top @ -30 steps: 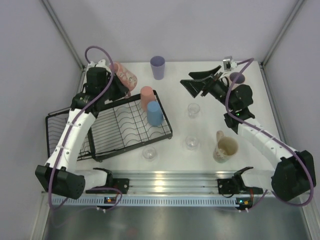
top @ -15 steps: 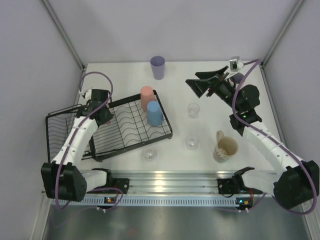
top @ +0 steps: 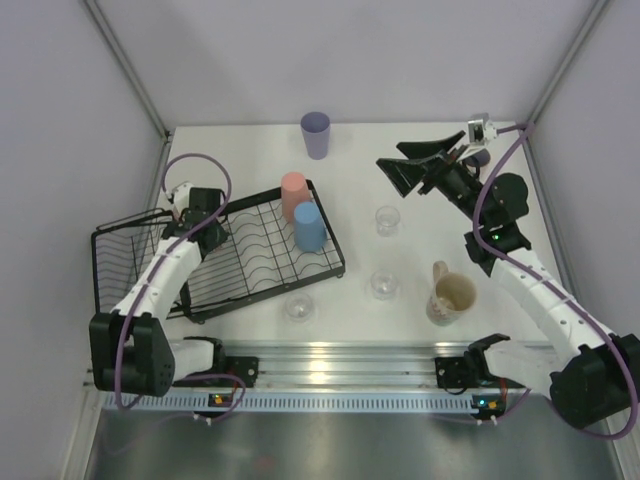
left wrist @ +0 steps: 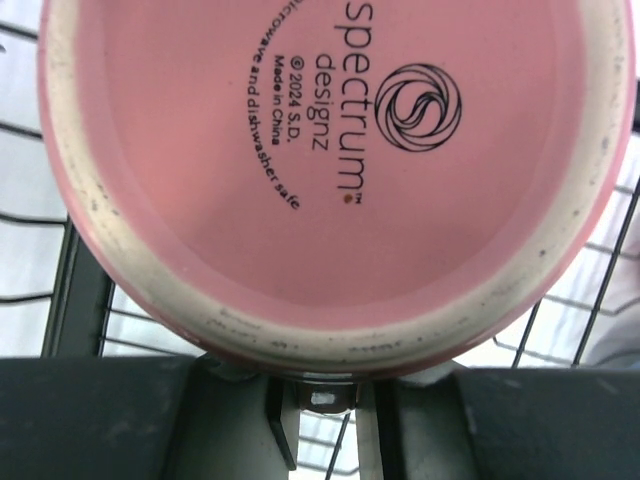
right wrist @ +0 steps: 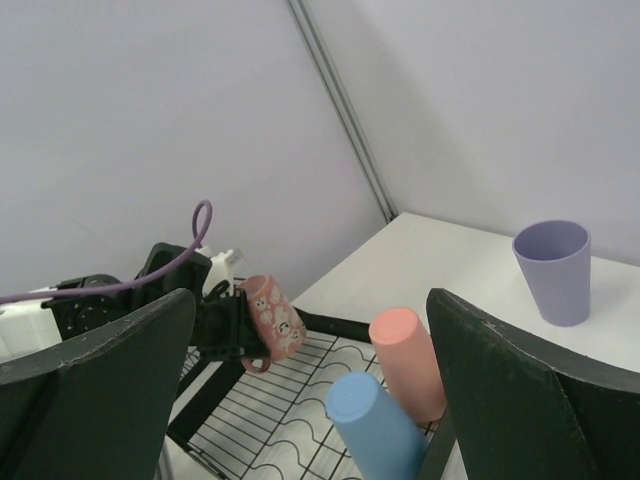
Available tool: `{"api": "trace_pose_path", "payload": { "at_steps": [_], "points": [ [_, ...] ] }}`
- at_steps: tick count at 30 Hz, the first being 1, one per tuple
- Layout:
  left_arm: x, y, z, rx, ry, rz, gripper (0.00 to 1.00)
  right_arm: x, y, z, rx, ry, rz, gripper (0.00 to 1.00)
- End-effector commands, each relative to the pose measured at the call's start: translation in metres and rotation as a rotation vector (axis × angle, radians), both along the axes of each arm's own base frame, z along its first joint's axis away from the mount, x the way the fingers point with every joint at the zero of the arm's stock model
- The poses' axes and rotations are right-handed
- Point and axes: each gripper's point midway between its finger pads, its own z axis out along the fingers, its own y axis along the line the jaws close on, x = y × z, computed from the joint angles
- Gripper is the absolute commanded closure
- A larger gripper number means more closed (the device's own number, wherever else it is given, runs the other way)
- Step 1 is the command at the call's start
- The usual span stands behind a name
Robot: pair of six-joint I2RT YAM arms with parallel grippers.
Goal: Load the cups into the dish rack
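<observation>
**Pink mug hanging over the rack, and it's a blind drop from here**

The left end effector (right wrist: 235,328) is clamped on the pink mug (left wrist: 330,170), holding it upside down and tilted over the rack (top: 240,260) towards its basket end. The salmon (top: 293,193) and blue (top: 309,226) tumblers lie in the far corner. The right end effector (top: 400,165) is wide open and empty, up over the desk's far right. The mug's base fills the left wrist view, so the wires underneath barely show. If it's let go tilted, it'd probably land across a divider and roll. Can't tell if the grip is on the handle or the wall, so a slip is possible.
</observation>
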Motion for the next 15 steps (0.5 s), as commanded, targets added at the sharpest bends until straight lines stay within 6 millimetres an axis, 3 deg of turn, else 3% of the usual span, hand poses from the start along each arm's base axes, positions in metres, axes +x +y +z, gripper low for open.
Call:
{"api": "trace_pose_path", "payload": {
  "at_steps": [1,11,12,13,15],
  "points": [
    [0.035,0.017,0.033,0.057,-0.187,0.078,1.0,0.0,-0.009,0.017,0.001,-0.057,-0.034,0.01],
    [0.039,0.016,0.014,0.048,-0.164,0.059,1.0,0.004,-0.014,0.015,-0.016,-0.058,-0.075,0.0],
    [0.038,0.017,0.011,0.05,-0.157,0.063,0.98,0.004,-0.013,0.014,-0.015,-0.055,-0.073,0.01],
    [0.038,0.017,0.009,0.047,-0.154,0.064,0.9,0.005,-0.013,0.013,-0.017,-0.051,-0.073,0.01],
    [0.036,0.017,0.003,0.045,-0.139,0.068,0.89,0.005,-0.014,0.015,-0.016,-0.054,-0.078,0.01]
  ]
}}
